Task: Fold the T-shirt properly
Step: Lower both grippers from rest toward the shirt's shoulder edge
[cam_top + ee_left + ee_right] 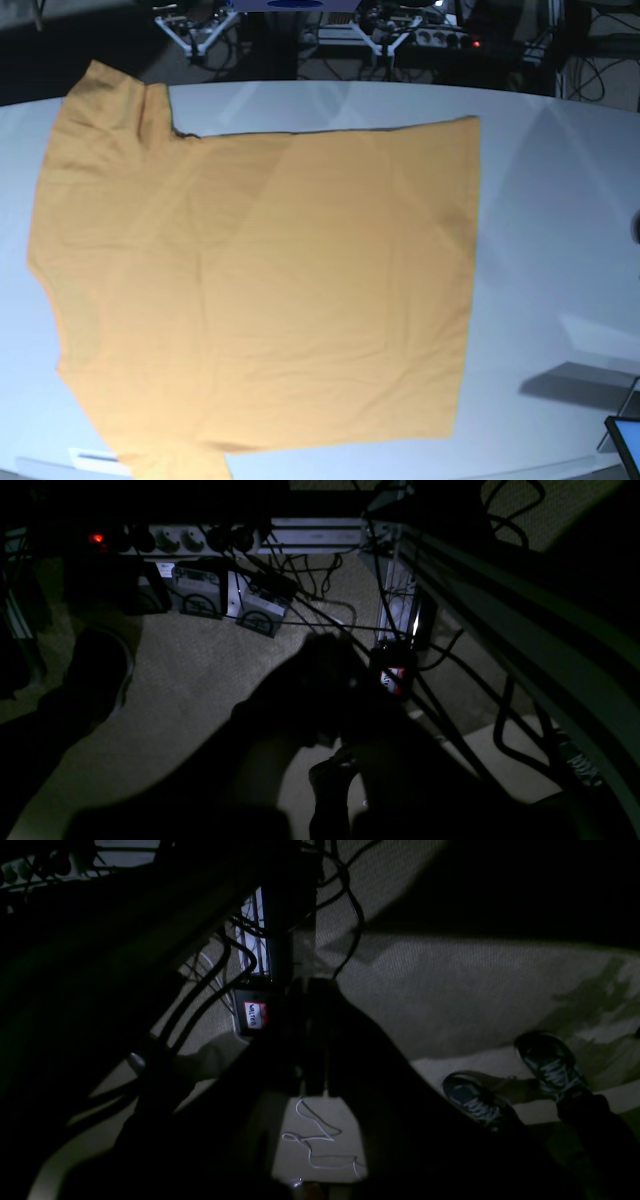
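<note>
- Pale and glossy, the surface (560, 220) fills the base view, with a dim background of cables and metal frames along the top edge.
- Spread flat on that surface lies the T-shirt (260, 290), orange-yellow, covering the left and middle of the view; one sleeve points toward the upper left corner, another reaches the lower left edge, and the straight hem runs down the right side of the cloth.
- No lettering shows on the upward side.
- Right of the hem the surface is bare, and a dark screen corner (625, 440) pokes in at the lower right.
- Both arms appear at the top edge of the base view.
- Both wrist views are very dark and look down at a carpeted floor (200, 680), not at the garment.
- In the left wrist view, from left to right: a shoe (100, 670), a power strip (190, 539) with a red light, grey boxes beneath it, tangled cables, then a pale frame rail slanting down the right.
- The left pincer (330, 740) is a black silhouette in the lower middle; its jaws are shut, holding nothing.
- In the right wrist view, from left to right: dark cables, a small box with a red-and-white label (252, 1016), then two sneakers (520, 1080) on the carpet.
- The right pincer (315, 1075) is likewise a dark shape, jaws together and empty, above a thin white cord (315, 1140) on the floor.
</note>
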Motion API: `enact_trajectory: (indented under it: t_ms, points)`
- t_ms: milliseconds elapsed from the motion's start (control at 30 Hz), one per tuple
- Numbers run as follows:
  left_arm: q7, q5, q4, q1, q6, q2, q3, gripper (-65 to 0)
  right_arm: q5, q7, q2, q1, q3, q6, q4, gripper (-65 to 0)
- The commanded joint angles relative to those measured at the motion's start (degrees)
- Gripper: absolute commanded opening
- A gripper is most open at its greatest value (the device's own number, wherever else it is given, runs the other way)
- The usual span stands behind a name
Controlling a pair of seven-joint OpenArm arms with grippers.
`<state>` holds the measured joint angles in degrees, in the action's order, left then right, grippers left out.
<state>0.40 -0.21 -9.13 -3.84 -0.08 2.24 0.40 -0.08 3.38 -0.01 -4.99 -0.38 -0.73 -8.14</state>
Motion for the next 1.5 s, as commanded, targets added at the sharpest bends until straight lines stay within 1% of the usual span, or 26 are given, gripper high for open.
enact_trajectory:
  t_ms: [0,400,500,633,800,1000,1033,1167,1267,1400,1467]
  points:
    - [-0.27,-0.10,-0.15,-0.08,-0.14,0.09,0.08,-65.0,-0.32,0.27,0.05,-0.32,0.07,0.42,-0.25,-65.0]
    - [-0.62,-0.10,-0.24,-1.75,-0.14,-0.09,0.17,-65.0,-0.32,0.27,0.14,-1.03,-0.01,0.42,-0.25,-65.0]
    - [-0.27,-0.01,-2.17,-2.63,-0.14,-0.17,0.25,-65.0,-0.32,0.27,0.14,-1.29,-0.01,0.42,-0.25,-65.0]
    - [-0.27,0.34,-6.04,-5.79,-0.14,-0.17,0.25,-65.0,-0.32,0.27,0.23,-2.52,0.16,0.42,-0.34,-65.0]
    - [-0.27,0.16,-9.20,-8.25,-0.14,-1.41,0.25,-65.0,-0.32,0.27,0.32,-5.34,0.25,0.42,-3.51,-65.0]
    - [-0.27,0.34,-9.47,-10.10,-0.14,-2.99,0.25,-65.0,-0.32,0.27,0.41,-8.32,0.16,0.42,-5.35,-65.0]
    - [-0.27,0.25,-9.47,-10.63,-0.14,-3.69,0.25,-65.0,-0.32,0.27,0.76,-8.59,0.16,0.42,-5.35,-65.0]
    - [-0.71,0.16,-9.56,-12.91,-0.14,-4.39,0.25,-65.0,-0.23,0.36,2.34,-9.47,0.34,0.34,-5.44,-65.0]
    - [-0.71,0.25,-14.13,-15.99,-0.14,-5.62,0.34,-65.0,-0.23,0.45,3.66,-10.26,0.43,0.25,-5.70,-65.0]
    - [-0.27,0.34,-24.15,-21.26,-0.14,-6.68,0.34,-65.0,-0.23,1.59,3.84,-14.30,0.34,0.25,-11.24,-65.0]
    - [-0.18,0.34,-26.87,-22.93,-0.14,-6.77,0.34,-65.0,-0.23,1.59,3.84,-16.24,0.16,0.25,-13.79,-65.0]
